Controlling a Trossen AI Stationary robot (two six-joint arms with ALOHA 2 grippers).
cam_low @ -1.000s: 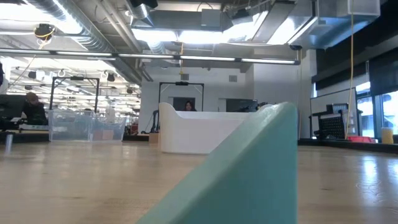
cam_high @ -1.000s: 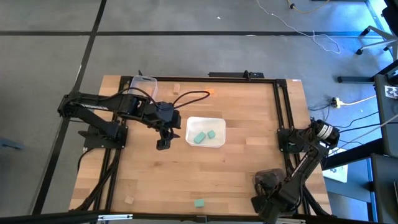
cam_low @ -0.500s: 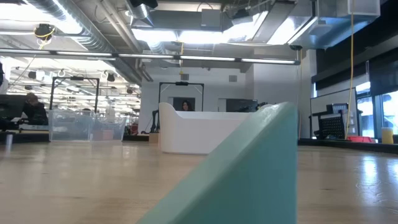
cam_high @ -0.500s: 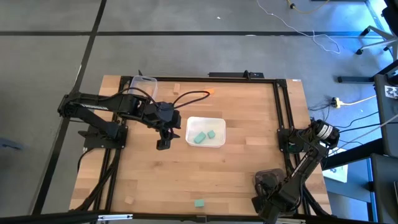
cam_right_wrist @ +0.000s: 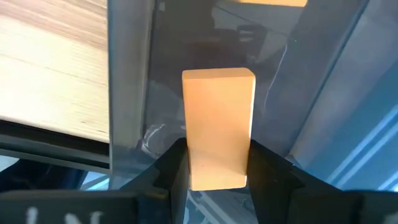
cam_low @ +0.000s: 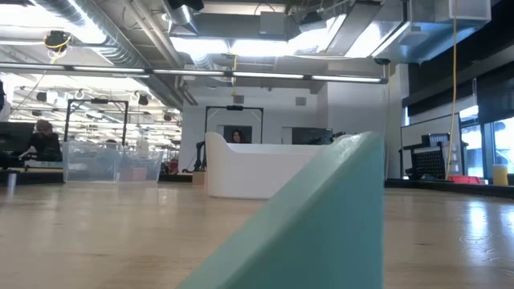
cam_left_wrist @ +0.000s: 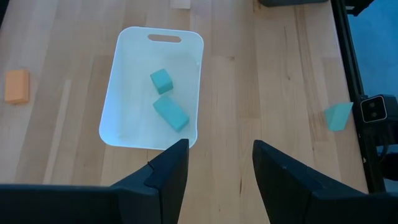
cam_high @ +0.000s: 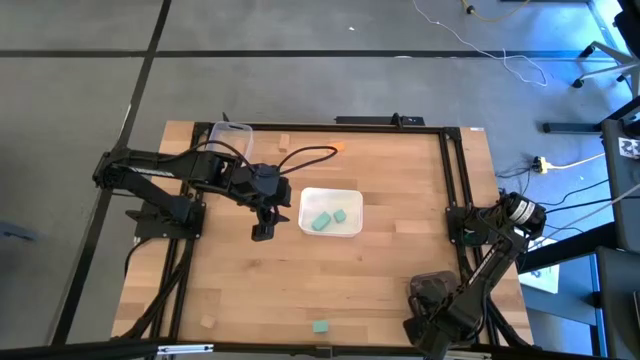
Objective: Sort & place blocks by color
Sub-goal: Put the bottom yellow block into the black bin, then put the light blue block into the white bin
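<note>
Bare tabletop (cam_high: 400, 270) around the white tray (cam_high: 350, 229), a lone teal block (cam_high: 320, 326) near the front edge

an open-plan lab or workshop; exposed ceiling ducts (cam_low: 120, 36), strip lights, a wooden bench (cam_high: 380, 260) on black framing, floor cables (cam_high: 500, 60)

Table seen from above, with a tray near its middle and both arms at work.

The left gripper (cam_high: 262, 230) hangs just left of the tray (cam_high: 352, 226), which holds two blocks (cam_high: 320, 221) side by side. A tub (cam_high: 232, 135) sits at the far left corner. Near the front edge lie one block (cam_high: 320, 326) and another (cam_high: 208, 321) further left. The right gripper (cam_right_wrist: 217, 163), at the front right corner, holds a block (cam_right_wrist: 218, 124), apparently inside a second tub (cam_high: 432, 286).
</note>
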